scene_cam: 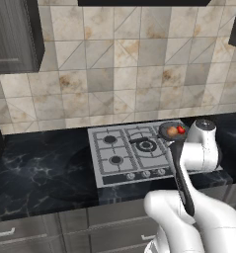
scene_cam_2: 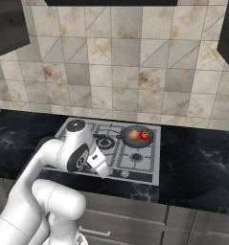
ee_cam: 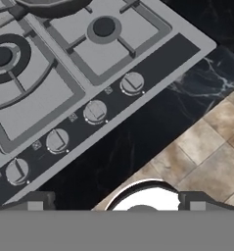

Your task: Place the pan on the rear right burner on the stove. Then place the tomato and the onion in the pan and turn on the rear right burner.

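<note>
The dark grey pan (scene_cam: pixel 172 131) (scene_cam_2: pixel 136 136) sits at the rear right of the silver stove (scene_cam: pixel 104 170) (scene_cam_2: pixel 145 168), covering the rear right burner. Inside it, the brownish onion (scene_cam: pixel 172 131) (scene_cam_2: pixel 133 136) and the red tomato (scene_cam: pixel 180 129) (scene_cam_2: pixel 144 135) lie side by side. My gripper (ee_cam: pixel 116 202) (scene_cam_2: pixel 104 171) hangs open over the stove's front edge with nothing between its fingers. It looks down on the row of knobs (ee_cam: pixel 95 111), and the rightmost knob (ee_cam: pixel 132 83) lies ahead of it. The pan's rim (ee_cam: pixel 50 6) shows at the top of the hand view.
Black marble counter (scene_cam: pixel 35 168) (scene_cam_2: pixel 197 172) runs on both sides of the stove. A tiled wall (scene_cam: pixel 119 74) stands behind it. Dark cabinets (scene_cam: pixel 13 34) hang above left. The large central burner (ee_cam: pixel 1 56) and the front right burner (ee_cam: pixel 104 27) are bare. Drawers (scene_cam_2: pixel 135 220) sit below.
</note>
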{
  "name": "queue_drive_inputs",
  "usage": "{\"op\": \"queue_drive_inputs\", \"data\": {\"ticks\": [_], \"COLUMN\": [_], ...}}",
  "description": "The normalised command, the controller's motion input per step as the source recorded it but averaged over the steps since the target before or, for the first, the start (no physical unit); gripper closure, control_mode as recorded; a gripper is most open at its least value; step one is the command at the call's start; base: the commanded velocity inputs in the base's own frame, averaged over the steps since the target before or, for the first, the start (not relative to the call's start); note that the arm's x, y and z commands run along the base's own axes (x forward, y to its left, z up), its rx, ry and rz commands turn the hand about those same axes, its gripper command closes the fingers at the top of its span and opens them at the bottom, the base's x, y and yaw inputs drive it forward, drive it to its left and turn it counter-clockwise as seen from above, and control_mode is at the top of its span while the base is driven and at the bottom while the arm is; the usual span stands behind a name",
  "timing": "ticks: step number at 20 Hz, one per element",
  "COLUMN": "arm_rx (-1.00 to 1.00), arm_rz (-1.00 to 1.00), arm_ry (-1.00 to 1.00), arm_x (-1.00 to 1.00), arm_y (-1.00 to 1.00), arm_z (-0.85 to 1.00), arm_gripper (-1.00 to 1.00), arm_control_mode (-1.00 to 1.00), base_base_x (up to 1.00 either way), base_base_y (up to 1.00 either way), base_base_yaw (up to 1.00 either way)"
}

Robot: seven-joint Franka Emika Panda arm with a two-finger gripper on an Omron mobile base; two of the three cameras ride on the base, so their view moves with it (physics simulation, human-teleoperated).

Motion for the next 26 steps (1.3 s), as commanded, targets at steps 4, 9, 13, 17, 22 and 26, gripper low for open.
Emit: {"op": "queue_drive_inputs", "data": {"ticks": [4, 9, 13, 17, 22, 26], "arm_rx": [0.0, 0.0, 0.0, 0.0, 0.0, 0.0], "arm_rz": [0.02, 0.03, 0.02, 0.01, 0.0, 0.01], "arm_ry": [0.0, 0.0, 0.0, 0.0, 0.0, 0.0], "arm_x": [0.07, 0.12, 0.07, 0.01, 0.04, 0.12], "arm_y": [0.0, 0.0, 0.0, -0.01, -0.05, -0.06], "arm_z": [-0.14, -0.06, -0.04, -0.05, -0.08, -0.11], "arm_gripper": [-1.0, -1.0, -1.0, -1.0, -1.0, -1.0], "arm_control_mode": [-1.0, -1.0, -1.0, -1.0, -1.0, -1.0], "base_base_x": [0.0, 0.0, 0.0, 0.0, 0.0, 0.0], "base_base_y": [0.0, 0.0, 0.0, 0.0, 0.0, 0.0], "base_base_yaw": [0.0, 0.0, 0.0, 0.0, 0.0, 0.0]}}
